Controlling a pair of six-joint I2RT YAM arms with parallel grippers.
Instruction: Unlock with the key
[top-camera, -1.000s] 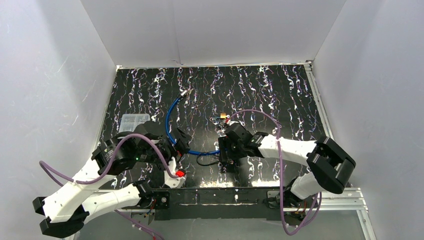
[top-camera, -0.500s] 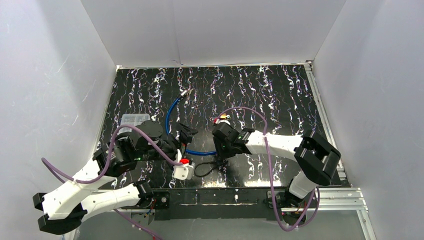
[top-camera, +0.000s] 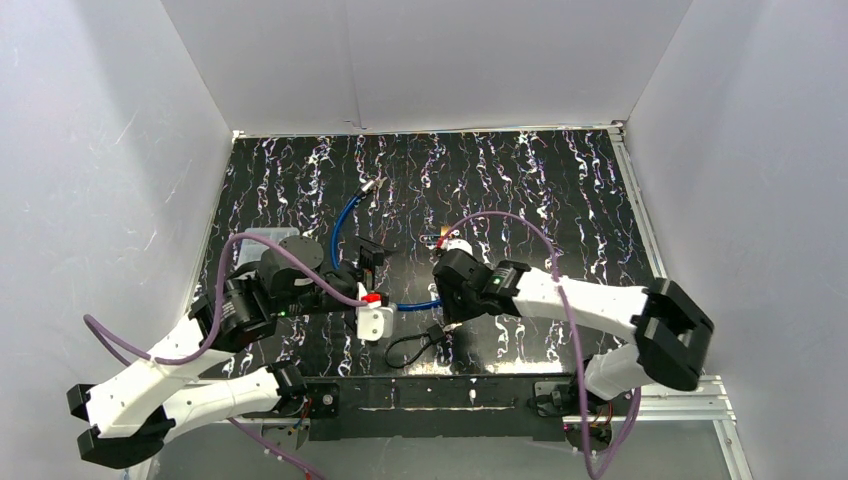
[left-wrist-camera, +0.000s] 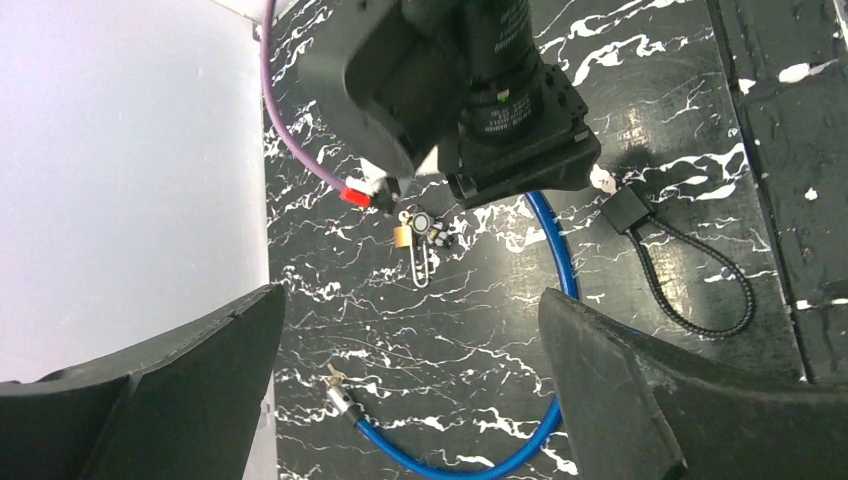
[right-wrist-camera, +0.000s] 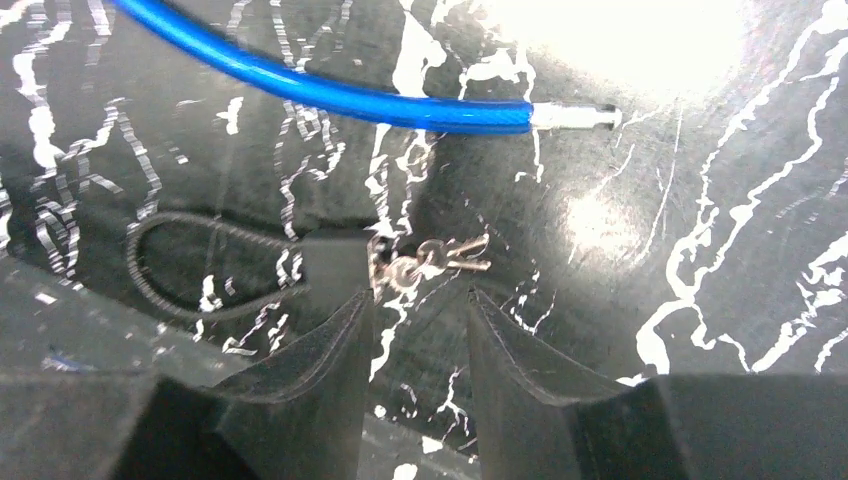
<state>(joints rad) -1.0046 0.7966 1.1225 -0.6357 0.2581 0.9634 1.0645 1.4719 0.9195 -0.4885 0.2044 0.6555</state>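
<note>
Left end effector (left-wrist-camera: 412, 295) swung inward, wide; right end effector (right-wrist-camera: 415, 300) part-open astride keys (right-wrist-camera: 432, 258), blue cable (right-wrist-camera: 330, 95) beside.

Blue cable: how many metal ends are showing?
2. The far end lies toward the back of the mat; the near end lies just ahead of the right gripper, beyond the keys. Neither is hidden.

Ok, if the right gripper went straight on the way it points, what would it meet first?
Probably the keys, lying just ahead of the right gripper, in line with its gap, with the tabletop under them; depth is unclear.
</note>
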